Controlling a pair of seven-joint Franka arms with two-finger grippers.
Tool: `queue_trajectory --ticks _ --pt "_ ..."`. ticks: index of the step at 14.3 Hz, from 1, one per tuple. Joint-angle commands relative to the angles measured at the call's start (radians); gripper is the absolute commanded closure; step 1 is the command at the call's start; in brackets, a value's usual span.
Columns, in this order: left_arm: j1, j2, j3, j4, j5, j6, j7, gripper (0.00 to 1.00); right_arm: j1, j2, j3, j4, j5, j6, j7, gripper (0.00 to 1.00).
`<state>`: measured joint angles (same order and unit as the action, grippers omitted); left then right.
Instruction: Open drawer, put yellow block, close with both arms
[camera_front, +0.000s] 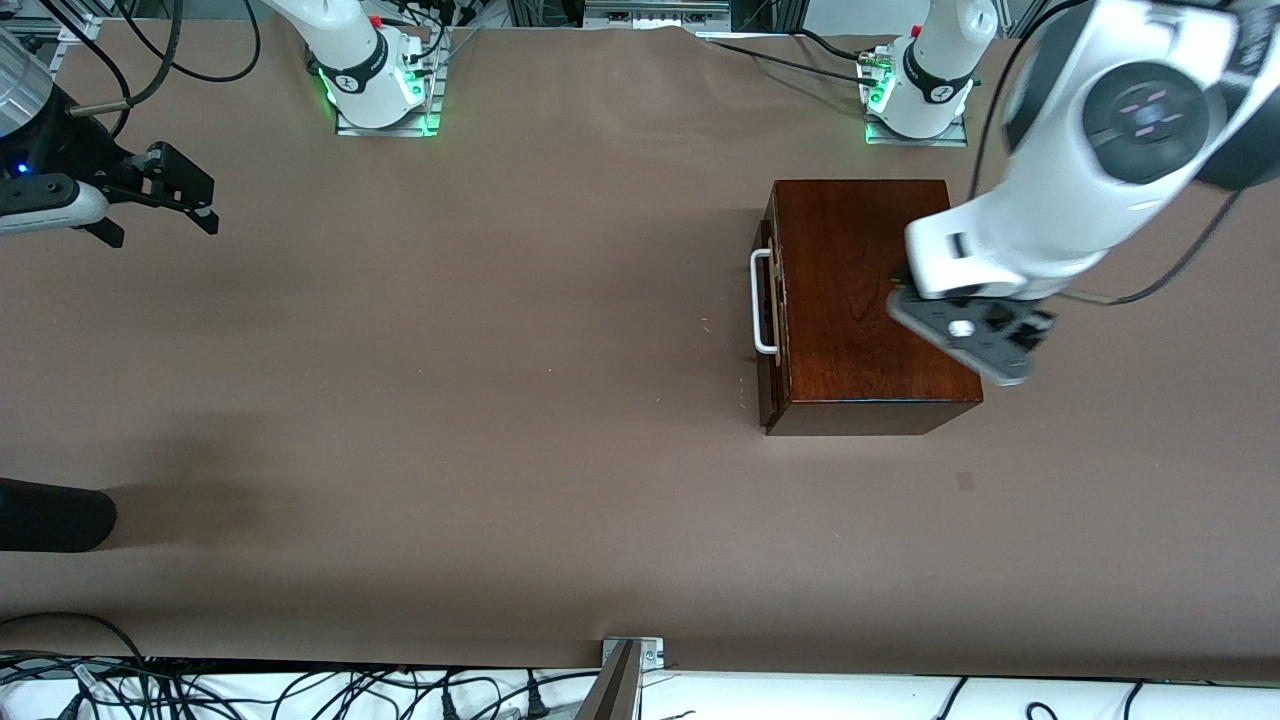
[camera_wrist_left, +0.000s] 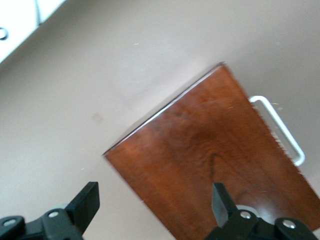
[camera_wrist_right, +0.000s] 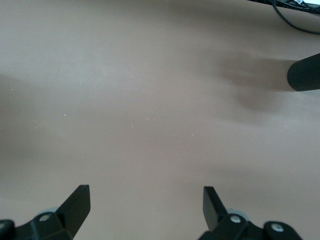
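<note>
The dark mahogany box (camera_front: 860, 300) stands toward the left arm's end of the table. Its drawer (camera_front: 768, 385) is pushed in, with the white bar handle (camera_front: 762, 302) facing the right arm's end; the pale tray is hidden. The yellow block is not in view. My left gripper (camera_front: 965, 335) hangs open and empty over the box's top edge, away from the handle. The left wrist view shows the box top (camera_wrist_left: 210, 150), the handle (camera_wrist_left: 280, 130) and the spread left gripper (camera_wrist_left: 155, 200). My right gripper (camera_front: 150, 200) waits open and empty over bare table at the right arm's end, seen also in the right wrist view (camera_wrist_right: 145, 200).
A black cylinder (camera_front: 50, 515) pokes in at the right arm's end, near the front camera, and shows in the right wrist view (camera_wrist_right: 304, 74). Brown paper (camera_front: 450, 350) covers the table. Cables run along the edge (camera_front: 300, 690) nearest the camera and by the arm bases.
</note>
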<state>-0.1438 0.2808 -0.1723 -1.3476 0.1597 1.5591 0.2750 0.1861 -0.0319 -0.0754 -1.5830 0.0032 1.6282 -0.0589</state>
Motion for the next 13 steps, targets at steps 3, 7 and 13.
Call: queue_trajectory --ticks 3,7,13 --pt "0.01 -0.199 0.139 -0.231 -0.1 0.09 -0.169 0.0 -0.002 0.006 0.002 0.015 -0.014 -0.002 0.01 0.0" --pt "0.027 -0.239 0.14 -0.255 -0.101 0.09 -0.355 0.0 -0.002 0.006 0.002 0.014 -0.014 -0.017 0.01 0.0" --pt "0.072 -0.322 0.139 -0.341 -0.118 0.101 -0.366 0.0 -0.002 0.003 0.002 0.011 -0.014 -0.053 0.01 0.0"
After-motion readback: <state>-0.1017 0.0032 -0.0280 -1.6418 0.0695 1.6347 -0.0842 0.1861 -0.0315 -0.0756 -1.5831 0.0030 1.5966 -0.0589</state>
